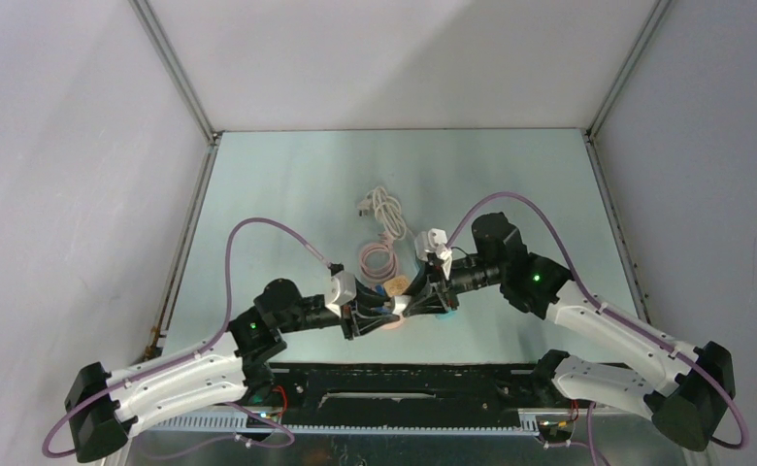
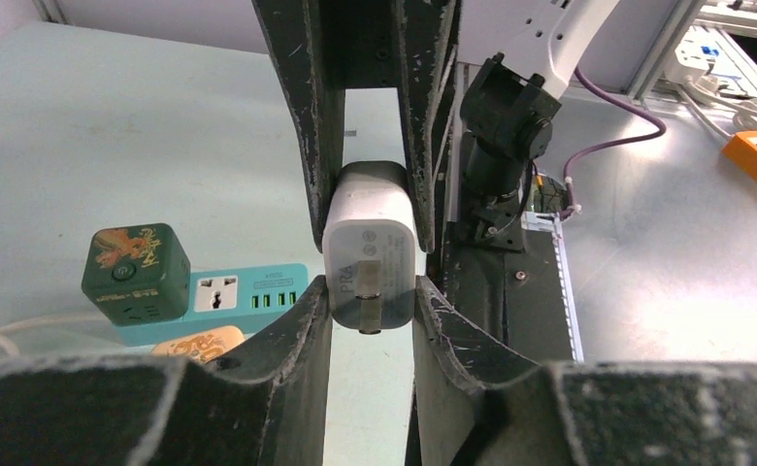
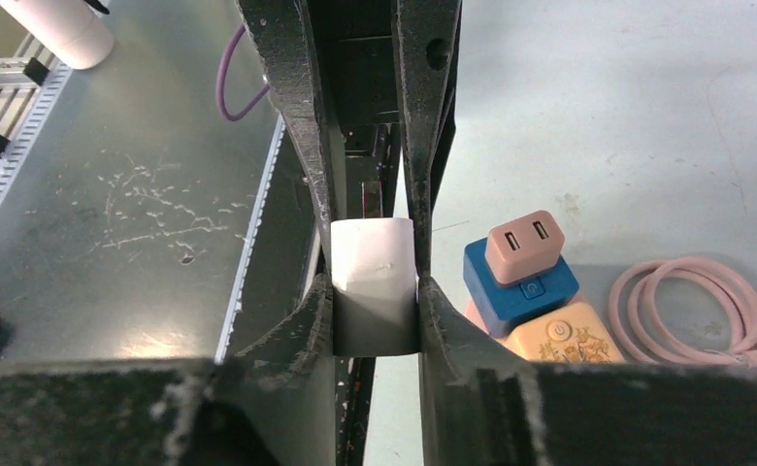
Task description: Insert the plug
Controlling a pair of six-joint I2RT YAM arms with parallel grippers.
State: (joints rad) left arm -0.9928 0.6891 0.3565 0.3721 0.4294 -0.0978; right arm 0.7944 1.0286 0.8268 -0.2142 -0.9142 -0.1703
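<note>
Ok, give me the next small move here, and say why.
Probably open the left tool slightly. Both tools clamp the same white plug from opposite ends, and its prongs face the left tool, so only the right tool could push it into the teal socket strip once the left lets go.
</note>
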